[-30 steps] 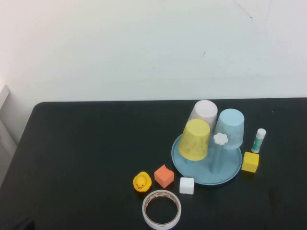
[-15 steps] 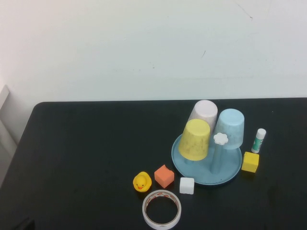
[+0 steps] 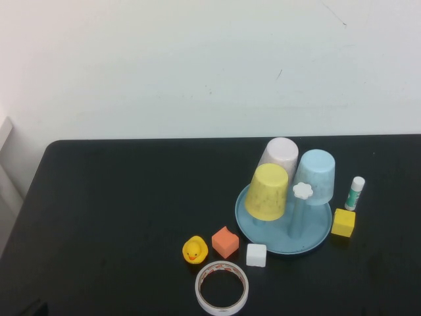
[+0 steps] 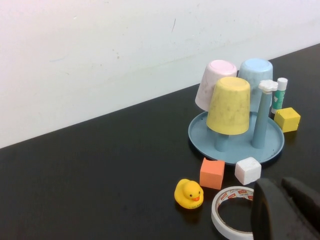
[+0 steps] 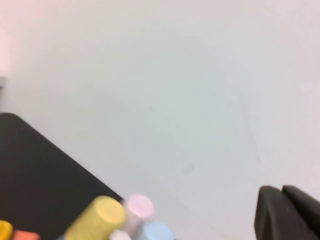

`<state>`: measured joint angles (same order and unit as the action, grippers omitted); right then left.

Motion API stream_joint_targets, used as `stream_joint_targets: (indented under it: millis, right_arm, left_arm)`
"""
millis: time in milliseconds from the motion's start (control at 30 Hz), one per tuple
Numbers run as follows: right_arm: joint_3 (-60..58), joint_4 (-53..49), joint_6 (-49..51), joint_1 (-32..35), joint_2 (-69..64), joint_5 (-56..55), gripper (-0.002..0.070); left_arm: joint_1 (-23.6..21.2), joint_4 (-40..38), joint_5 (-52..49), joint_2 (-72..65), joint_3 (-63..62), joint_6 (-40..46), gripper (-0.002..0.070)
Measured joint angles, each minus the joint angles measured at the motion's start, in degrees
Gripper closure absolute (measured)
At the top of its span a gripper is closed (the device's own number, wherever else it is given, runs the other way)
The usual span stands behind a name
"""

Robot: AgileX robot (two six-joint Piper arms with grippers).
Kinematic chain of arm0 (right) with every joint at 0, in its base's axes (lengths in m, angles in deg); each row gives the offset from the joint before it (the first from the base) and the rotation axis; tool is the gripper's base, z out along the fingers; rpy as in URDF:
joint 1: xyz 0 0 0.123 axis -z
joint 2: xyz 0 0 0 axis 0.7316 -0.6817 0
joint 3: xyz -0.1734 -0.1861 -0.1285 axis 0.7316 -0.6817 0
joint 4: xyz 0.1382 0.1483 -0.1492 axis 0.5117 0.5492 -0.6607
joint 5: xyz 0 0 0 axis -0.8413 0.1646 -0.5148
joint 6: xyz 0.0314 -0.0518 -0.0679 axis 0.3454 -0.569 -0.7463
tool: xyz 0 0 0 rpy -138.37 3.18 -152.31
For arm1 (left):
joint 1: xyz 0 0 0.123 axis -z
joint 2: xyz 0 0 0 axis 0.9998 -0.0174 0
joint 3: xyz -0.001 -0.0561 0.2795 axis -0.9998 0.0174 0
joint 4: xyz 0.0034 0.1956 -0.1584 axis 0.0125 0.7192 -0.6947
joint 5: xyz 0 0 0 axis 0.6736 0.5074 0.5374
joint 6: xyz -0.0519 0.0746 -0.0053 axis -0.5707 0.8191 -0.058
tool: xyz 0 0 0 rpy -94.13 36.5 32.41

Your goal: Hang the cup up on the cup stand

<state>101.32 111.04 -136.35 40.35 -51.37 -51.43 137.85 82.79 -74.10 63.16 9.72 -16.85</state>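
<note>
The yellow cup (image 3: 268,191) (image 4: 229,106) (image 5: 97,217) sits upside down over a peg of the light blue cup stand (image 3: 317,241) (image 4: 274,145), right of the table's middle. Beside it a bare peg with a white flower knob (image 3: 302,191) (image 4: 268,86) stands free. My left gripper (image 4: 281,187) is shut and empty; it hovers high near the front edge, short of the tape ring and the stand. My right gripper (image 5: 281,193) is shut and empty, raised and facing the white wall, away from the cups. Only the left gripper shows in the high view.
A pale pink cup (image 3: 279,155) and a light blue cup (image 3: 315,172) hang inverted on the stand. In front lie a yellow duck (image 3: 195,250), orange cube (image 3: 225,241), white cube (image 3: 256,255) and tape ring (image 3: 222,288). A yellow cube (image 3: 343,222) and glue stick (image 3: 354,193) sit to the right.
</note>
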Motion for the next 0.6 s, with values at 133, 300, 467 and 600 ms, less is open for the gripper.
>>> stream_joint_targets:
  millis: [133,300,467,600]
  right_arm:
    - [-4.8,-9.8,10.0,0.0,2.3,-6.0,0.0676]
    - [-11.5,-52.2,61.5,1.3,7.8,-6.9,0.0676]
    - [-18.1,-68.5,78.2,6.4,13.3,-8.5,0.0677]
    - [-21.9,-71.5,82.7,7.7,16.9,-9.3,0.0677]
  left_arm:
    - [0.0,0.0,-0.2,0.0,0.0,0.0,0.0676]
    - [0.0,0.0,-0.3,0.0,0.0,0.0,0.0676]
    - [0.0,0.0,-0.3,0.0,0.0,0.0,0.0676]
    - [0.0,0.0,-0.3,0.0,0.0,0.0,0.0676]
